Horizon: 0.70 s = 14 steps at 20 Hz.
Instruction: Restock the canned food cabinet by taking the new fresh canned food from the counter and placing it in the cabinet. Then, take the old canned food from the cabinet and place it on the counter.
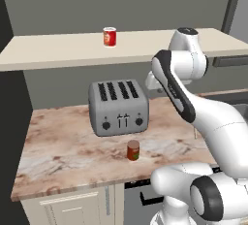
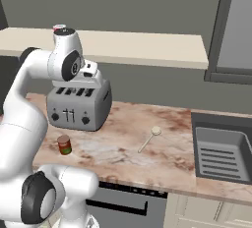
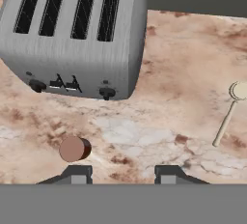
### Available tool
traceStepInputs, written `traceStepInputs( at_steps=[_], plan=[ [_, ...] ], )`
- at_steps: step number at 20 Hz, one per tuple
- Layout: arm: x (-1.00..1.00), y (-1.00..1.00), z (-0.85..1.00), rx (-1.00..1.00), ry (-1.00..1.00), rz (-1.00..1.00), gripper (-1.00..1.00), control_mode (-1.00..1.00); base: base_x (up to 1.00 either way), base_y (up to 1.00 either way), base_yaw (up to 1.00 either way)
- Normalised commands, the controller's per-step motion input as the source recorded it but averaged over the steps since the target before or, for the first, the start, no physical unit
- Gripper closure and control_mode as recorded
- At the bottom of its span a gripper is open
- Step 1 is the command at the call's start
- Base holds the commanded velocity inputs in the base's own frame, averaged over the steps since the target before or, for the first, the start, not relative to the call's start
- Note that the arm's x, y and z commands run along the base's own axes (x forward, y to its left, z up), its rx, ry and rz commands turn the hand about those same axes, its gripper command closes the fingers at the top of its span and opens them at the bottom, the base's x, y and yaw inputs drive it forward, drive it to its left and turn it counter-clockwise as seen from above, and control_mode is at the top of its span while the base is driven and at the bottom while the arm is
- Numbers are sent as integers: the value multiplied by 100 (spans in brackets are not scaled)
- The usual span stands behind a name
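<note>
New fresh canned food (image 3: 74, 148) on counter (image 3: 183, 63), below raised, released pincer (image 3: 123, 175)

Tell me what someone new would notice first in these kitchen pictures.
Probably the grey toaster, standing mid-counter with its four slots up, and the white arm rising beside it. Next, two small cans: a dark red-brown one on the counter in front of the toaster, and a bright red-orange one up on the open shelf. The hand hangs open above the counter near the dark can, with a pale spoon lying off to the side.
</note>
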Motion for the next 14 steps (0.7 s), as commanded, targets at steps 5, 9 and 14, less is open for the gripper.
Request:
traceStepInputs(
  at_steps=[5,9,14],
  plan=[
    [-4,11,-1,0,0,0,-100,-100,0,0,0],
    [-29,67,-46,0,5,0,-100,-100,0,0,0],
    [-35,62,-83,0,12,0,-100,-100,0,0,0]
  ],
)
